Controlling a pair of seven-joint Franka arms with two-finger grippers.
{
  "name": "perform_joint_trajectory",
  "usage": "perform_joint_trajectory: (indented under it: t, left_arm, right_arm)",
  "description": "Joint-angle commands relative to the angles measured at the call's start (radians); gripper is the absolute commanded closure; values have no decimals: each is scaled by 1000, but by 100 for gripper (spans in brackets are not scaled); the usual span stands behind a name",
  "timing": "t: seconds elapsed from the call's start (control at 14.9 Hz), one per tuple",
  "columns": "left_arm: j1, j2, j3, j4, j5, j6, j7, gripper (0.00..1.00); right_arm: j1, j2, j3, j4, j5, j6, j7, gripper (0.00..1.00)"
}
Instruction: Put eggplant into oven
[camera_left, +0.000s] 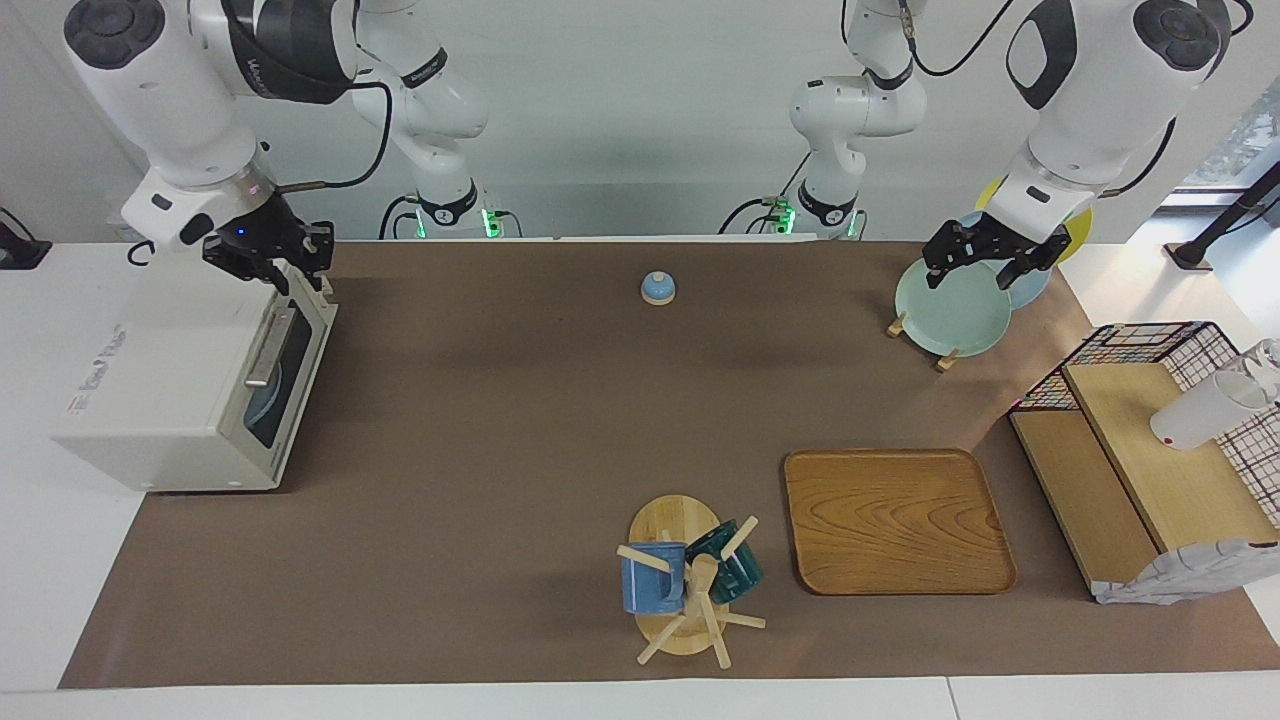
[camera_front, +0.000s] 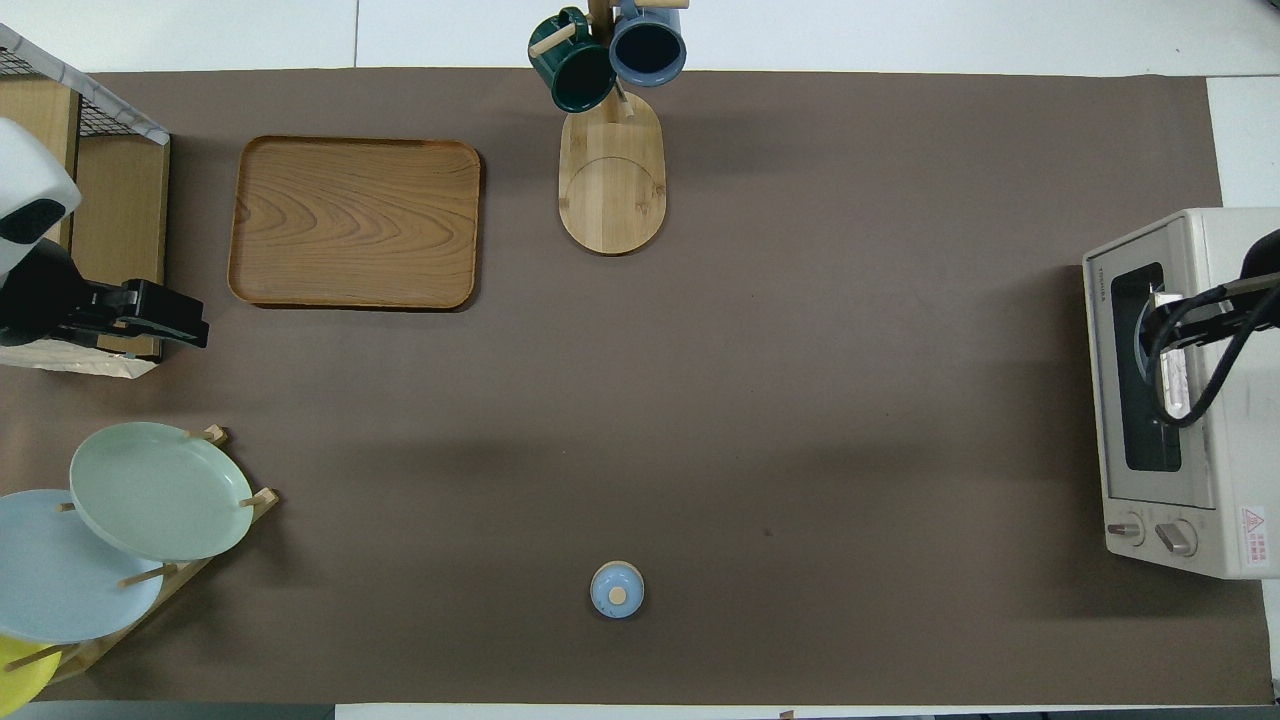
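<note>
A: Where's the eggplant? I can't find it on the table.

B: Not visible. The oven (camera_left: 190, 385) sits at the right arm's end with its door shut, and something round and blue shows through the glass. My guess is the eggplant is inside, but I can't confirm it.

A: And the grippers?

B: The right gripper (camera_left: 268, 262) hangs over the oven's top edge, just above the handle (camera_left: 263, 350), fingers apart and empty. The left gripper (camera_left: 990, 262) waits beside the shelf, fingers spread, holding nothing.

A: What could go wrong?

B: If the door isn't fully latched, it may drop open. If the right arm dips while pulling away, a finger could catch the handle and tug the door or shift the oven.
</note>
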Motion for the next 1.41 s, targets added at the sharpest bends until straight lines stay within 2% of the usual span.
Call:
perform_joint_trajectory:
  t: [0.0,0.07,0.13,0.34,0.6,0.81,1.07,1.34]
  left_arm:
    - [11,-11,-8,-5,3,-10,-8,0]
    - [11,-11,-8,-5,3,-10,-8,0]
    - [11,-11,-8,-5,3,-10,-8,0]
    - [11,-11,-8,-5,3,-10,-8,0]
    - [11,-11,-8,-5,3,-10,-8,0]
    - [11,-11,-8,-5,3,-10,-8,0]
    - [11,-11,-8,-5,3,-10,-8,0]
    - [11,-11,-8,-5,3,-10,-8,0]
  right_arm:
    - [74,-4,-69,11,28,-19,60,0]
    - [123,-9,-122,8,28,-17,60,0]
    - [138,-12,-130,6,31,-17,62,0]
    - [164,-29,-147,-5,31,-14,66,0]
    - [181,-39,-153,-12,37,-11,165,0]
    - [207,-69,-156,-54,34,-11,165,0]
    - [251,-70,-225,-54,28,-14,155,0]
    - [256,-90,-230,-74,28,-30,165,0]
